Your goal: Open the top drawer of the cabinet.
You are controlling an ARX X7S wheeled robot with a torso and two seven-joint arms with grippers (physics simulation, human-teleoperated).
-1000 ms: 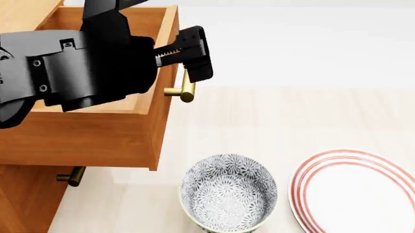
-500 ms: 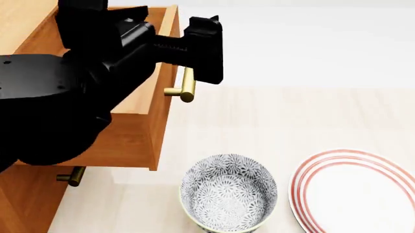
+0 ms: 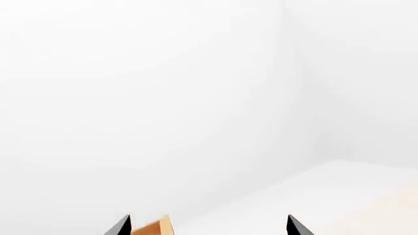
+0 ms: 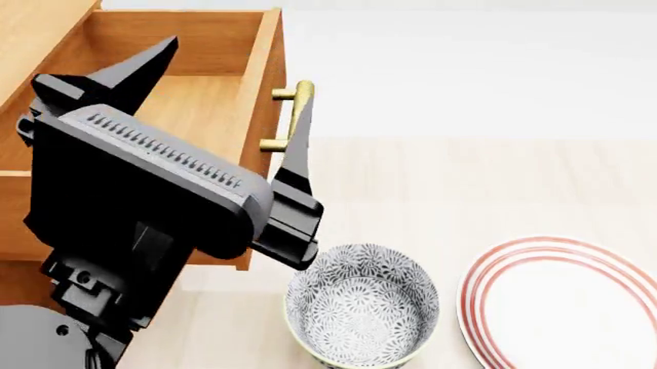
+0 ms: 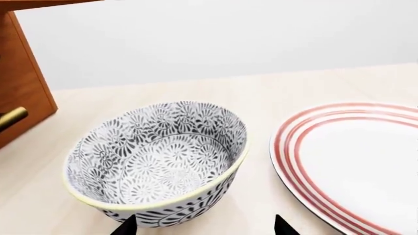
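Pale wood table [image 4: 441,184] carries our cabinet [image 4: 31,31], whose top drawer [image 4: 195,100] stands pulled out beside the patterned bowl [image 4: 361,304]; rigid, smooth-sliding, we judge it best gripped by its brass handle [image 4: 300,115], our left end effector [image 4: 215,100] spread wide and holding nothing.

Plain simulated room: pale wooden floor [image 4: 493,192], blank white wall [image 4: 462,69].

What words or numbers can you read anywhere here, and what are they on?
There are none to read in any view.
The bowl has only a black-and-white flower pattern.
The plate has only red rings.
The top drawer, its brass handle and the left gripper carry no letters or numbers.
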